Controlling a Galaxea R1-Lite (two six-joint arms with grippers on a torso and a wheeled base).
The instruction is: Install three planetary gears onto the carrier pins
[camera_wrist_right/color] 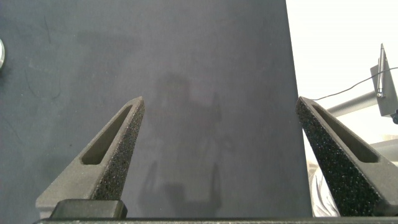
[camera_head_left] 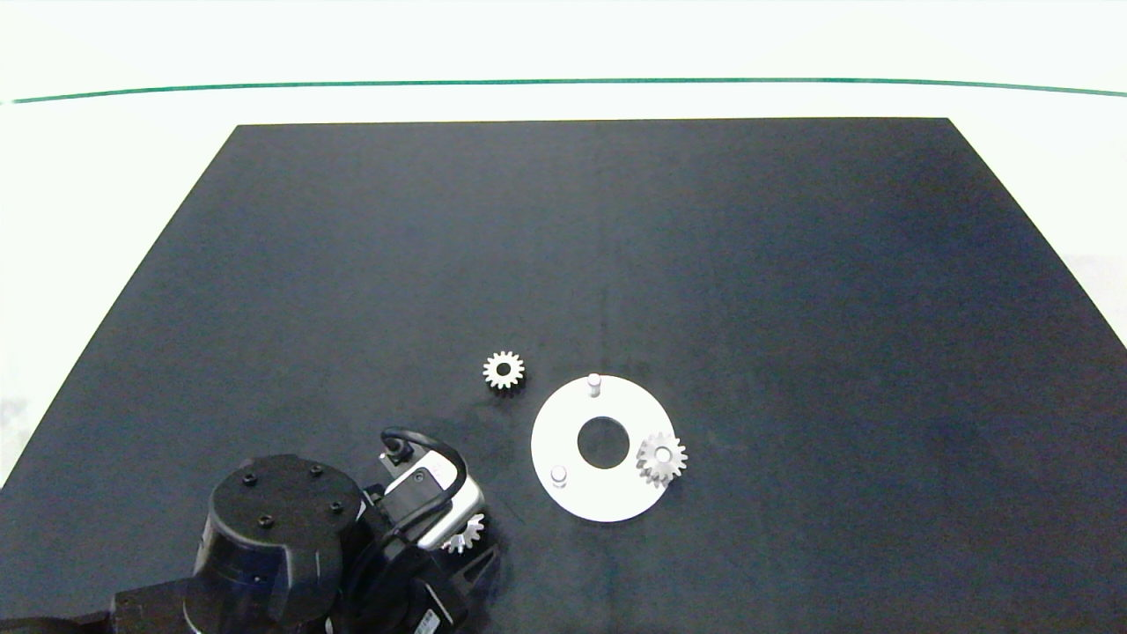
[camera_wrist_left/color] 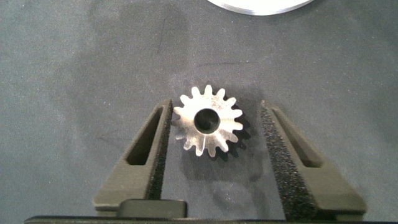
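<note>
Down at the near-left corner of the dark desk (camera_head_left: 616,246), we are bringing our left gripper (camera_wrist_left/color: 214,127) over a planetary gear (camera_wrist_left/color: 208,121), and the fingers are standing spread on either side of it, one foam pad just brushing the teeth, the other well clear, so nothing is clamped yet. From above we are catching only a sliver of that same gear poking out beneath the wrist. Over on the white disc (camera_head_left: 599,497), one gear (camera_head_left: 661,458) is already sitting on its carrier pin, while two carrier pins are still bare: one at the far rim (camera_head_left: 593,382), one at the near-left rim (camera_head_left: 558,475). A third gear (camera_head_left: 504,370) is lying flat on the desk just beside the disc, waiting its turn. Our right gripper (camera_wrist_right/color: 217,124) is hanging spread wide over bare desk near its edge, holding nothing. We are judging this little gear to be rigid, smooth metal, light but slippery, with pointed teeth that could skid or rotate against the pads; we are wanting the foam to bite across opposite tooth tips, squarely through the centre hole's line, keeping the gear flat so the hole meets a pin cleanly.
</note>
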